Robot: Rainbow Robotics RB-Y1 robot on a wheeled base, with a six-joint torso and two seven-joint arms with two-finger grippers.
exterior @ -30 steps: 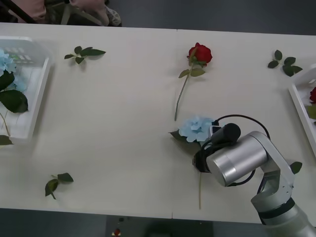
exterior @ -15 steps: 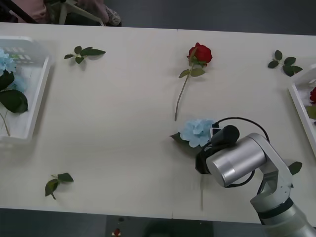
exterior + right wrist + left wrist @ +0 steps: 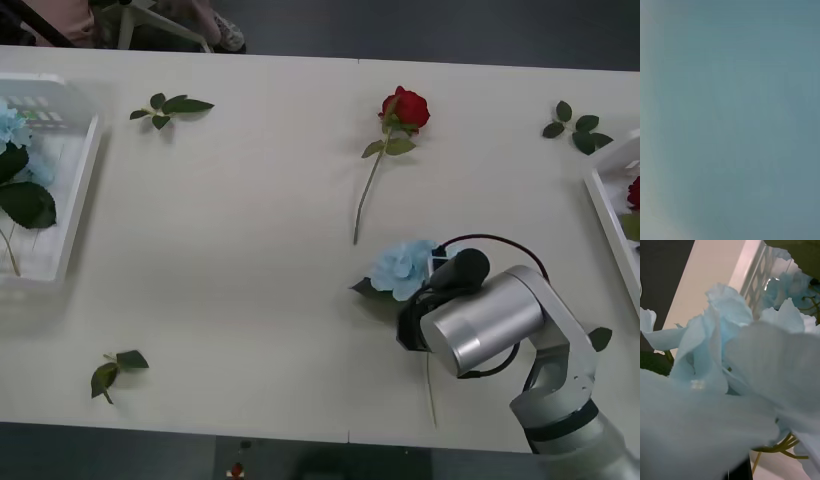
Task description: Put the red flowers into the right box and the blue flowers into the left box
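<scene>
Right gripper (image 3: 412, 322): your right arm reaches over the near right part of the table; its silver wrist hides the fingers, so you cannot tell whether they are spread or pinching.
Blue flower at the gripper (image 3: 403, 268): its pale-blue head lies just beyond the wrist, touching or nearly touching it; its thin stem (image 3: 431, 397) comes out from under the wrist on the near side, toward the table edge.
Right wrist view: a flat blue-grey blur, nothing you can make out.
Red rose on the table (image 3: 404, 108): farther out beyond the blue head, lying flat, stem angled back toward the gripper but well apart from it.
Right box (image 3: 605, 205): off to the right of the gripper at the table's edge, with a red bloom (image 3: 634, 192) inside it.
Left box (image 3: 84, 176): far across the table to the left, holding blue flowers (image 3: 10, 122) and dark leaves.
Left gripper: your left wrist view looks straight into pale-blue petals (image 3: 730, 363) very close up, with the box's slotted white wall (image 3: 758, 272) behind them; you cannot tell how its fingers stand.
Loose leaf sprigs: one far left (image 3: 168, 107), one near left (image 3: 115, 369), one far right (image 3: 575, 127).
</scene>
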